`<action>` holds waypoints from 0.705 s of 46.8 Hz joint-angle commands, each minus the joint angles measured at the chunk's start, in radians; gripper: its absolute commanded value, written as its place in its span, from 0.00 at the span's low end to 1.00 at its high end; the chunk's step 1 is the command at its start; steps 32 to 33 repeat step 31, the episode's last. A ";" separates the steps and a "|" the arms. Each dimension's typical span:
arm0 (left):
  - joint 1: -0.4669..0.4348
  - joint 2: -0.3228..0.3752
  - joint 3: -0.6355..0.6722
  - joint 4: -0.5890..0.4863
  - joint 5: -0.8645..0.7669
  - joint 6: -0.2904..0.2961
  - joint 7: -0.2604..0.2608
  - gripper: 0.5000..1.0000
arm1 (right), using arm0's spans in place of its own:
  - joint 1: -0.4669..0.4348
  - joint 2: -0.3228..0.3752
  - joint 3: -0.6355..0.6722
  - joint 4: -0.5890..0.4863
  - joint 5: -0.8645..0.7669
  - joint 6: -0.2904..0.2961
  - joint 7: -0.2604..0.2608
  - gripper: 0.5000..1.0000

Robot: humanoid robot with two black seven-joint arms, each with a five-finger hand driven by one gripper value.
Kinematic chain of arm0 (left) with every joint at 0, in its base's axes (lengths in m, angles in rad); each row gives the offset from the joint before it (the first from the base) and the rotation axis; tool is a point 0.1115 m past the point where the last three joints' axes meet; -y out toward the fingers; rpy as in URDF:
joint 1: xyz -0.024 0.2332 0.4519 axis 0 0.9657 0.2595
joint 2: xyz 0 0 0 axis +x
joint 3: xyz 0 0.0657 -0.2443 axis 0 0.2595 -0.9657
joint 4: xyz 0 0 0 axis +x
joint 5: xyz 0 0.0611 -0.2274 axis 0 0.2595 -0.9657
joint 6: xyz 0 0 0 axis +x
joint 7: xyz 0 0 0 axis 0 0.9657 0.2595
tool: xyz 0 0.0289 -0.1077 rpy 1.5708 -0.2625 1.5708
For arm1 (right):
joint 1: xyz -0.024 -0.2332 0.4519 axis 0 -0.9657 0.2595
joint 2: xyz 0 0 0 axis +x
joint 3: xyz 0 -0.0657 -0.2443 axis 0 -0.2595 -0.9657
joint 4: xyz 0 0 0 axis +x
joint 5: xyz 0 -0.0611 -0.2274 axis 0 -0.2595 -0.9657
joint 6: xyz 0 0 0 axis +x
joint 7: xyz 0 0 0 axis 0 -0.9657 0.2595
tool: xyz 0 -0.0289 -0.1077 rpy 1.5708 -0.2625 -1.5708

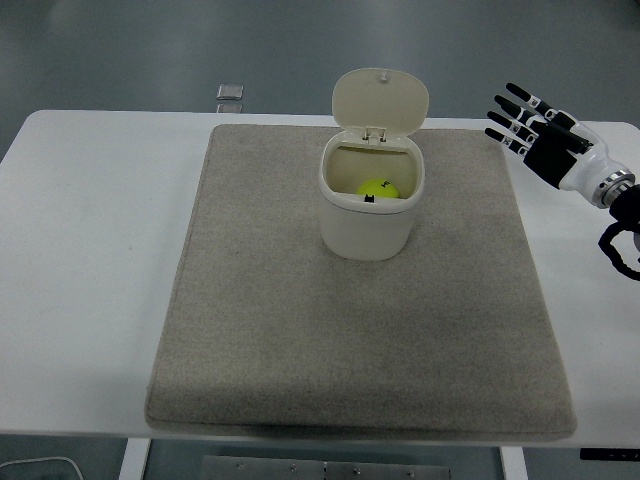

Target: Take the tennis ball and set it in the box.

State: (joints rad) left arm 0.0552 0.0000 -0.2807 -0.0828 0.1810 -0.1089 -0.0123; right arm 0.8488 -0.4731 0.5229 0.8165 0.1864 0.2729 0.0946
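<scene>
A yellow-green tennis ball (379,188) lies inside the cream box (369,225), a small bin with its hinged lid (380,101) standing open at the back. The box stands on the grey mat (300,330) near its far middle. My right hand (525,121) hovers at the mat's far right corner, well to the right of the box, fingers spread and empty. The left arm does not show.
A small grey square object (230,93) lies beyond the white table's far edge, behind the mat's far left corner. The mat covers most of the table's middle.
</scene>
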 commanded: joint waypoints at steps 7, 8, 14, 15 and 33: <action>0.000 0.000 0.000 0.000 0.000 0.000 0.000 0.98 | 0.001 0.004 0.000 0.000 0.002 0.011 0.011 0.82; 0.000 0.000 0.000 0.000 0.000 0.000 0.000 0.98 | 0.003 0.004 0.000 0.000 -0.001 0.011 0.011 0.82; 0.000 0.000 0.000 0.000 0.000 0.000 0.000 0.98 | 0.003 0.004 0.000 0.000 -0.005 0.009 0.011 0.82; 0.000 0.000 0.000 0.000 0.000 0.000 0.000 0.98 | 0.003 0.004 0.000 0.000 -0.007 0.011 0.011 0.82; 0.000 0.000 0.000 0.000 0.000 0.000 0.000 0.98 | 0.001 0.004 0.011 0.003 -0.007 0.046 0.013 0.82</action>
